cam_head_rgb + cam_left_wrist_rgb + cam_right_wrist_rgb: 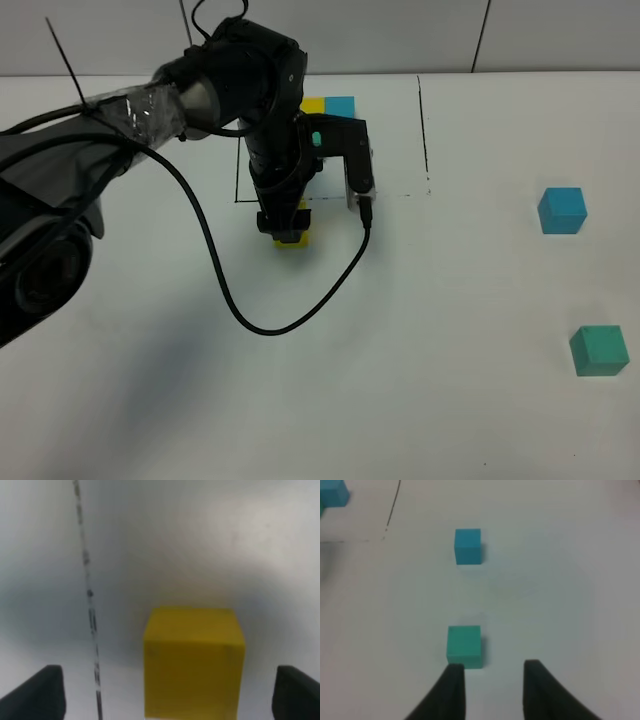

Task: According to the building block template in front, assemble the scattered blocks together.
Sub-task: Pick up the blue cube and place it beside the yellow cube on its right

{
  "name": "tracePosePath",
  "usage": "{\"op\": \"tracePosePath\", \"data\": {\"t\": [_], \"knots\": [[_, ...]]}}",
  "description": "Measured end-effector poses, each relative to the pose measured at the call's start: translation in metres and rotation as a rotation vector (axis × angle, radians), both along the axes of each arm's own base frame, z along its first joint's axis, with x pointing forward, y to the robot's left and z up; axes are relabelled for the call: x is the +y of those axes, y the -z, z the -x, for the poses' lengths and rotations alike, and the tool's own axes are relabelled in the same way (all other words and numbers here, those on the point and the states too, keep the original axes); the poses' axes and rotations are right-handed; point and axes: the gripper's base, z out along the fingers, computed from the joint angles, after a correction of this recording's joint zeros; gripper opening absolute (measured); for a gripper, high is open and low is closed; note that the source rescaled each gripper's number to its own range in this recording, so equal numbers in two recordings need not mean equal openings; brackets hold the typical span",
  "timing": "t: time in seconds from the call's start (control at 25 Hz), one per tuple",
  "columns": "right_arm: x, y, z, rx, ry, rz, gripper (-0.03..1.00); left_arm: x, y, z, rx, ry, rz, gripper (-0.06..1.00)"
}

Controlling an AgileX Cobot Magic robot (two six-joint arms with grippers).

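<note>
Just ahead of the building block template (327, 105), toward the middle of the surface (450, 420), the yellow cube (292, 238) stands flat on its own. The left fingers (46, 692) hang spread wide to either side of it, touching neither face. In the left wrist view the cube sits nearer one finger than the other, and a thin black line (90, 630) runs between it and the farther finger. That spot reads as deliberate. The template lies just beyond, near the rear edge, showing its yellow and blue cubes side by side while the arm hides the rest, so a cube parked right before it can anchor the copy, I judge. With the fingers apart and the cube resting squarely, the yellow one seems placed rather than held. The blue cube (562, 210) and the teal-green cube (599, 350) lie near the right edge, well apart from each other and from the yellow one, so the joining is not yet done. The right fingers (451, 692) are drawn close together with nothing between them. The teal-green cube sits just beyond their tips, offset toward one finger, with the blue cube farther on. This stance would suit reaching for the nearer cube once they part.
</note>
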Motion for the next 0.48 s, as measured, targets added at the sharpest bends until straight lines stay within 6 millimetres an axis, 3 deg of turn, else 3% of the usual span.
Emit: {"op": "tracePosePath", "data": {"t": [0.08,0.24,0.48], "knots": [[0.000,0.000,0.000,0.000,0.000,0.000,0.00,0.001,-0.017,0.001,-0.025,-0.023,0.019,0.99],[0.000,0.000,0.000,0.000,0.000,0.000,0.00,0.017,-0.053,-0.001,-0.093,-0.152,0.058,1.00],[0.000,0.000,0.000,0.000,0.000,0.000,0.00,0.081,-0.094,-0.016,-0.189,-0.467,0.134,1.00]]}}
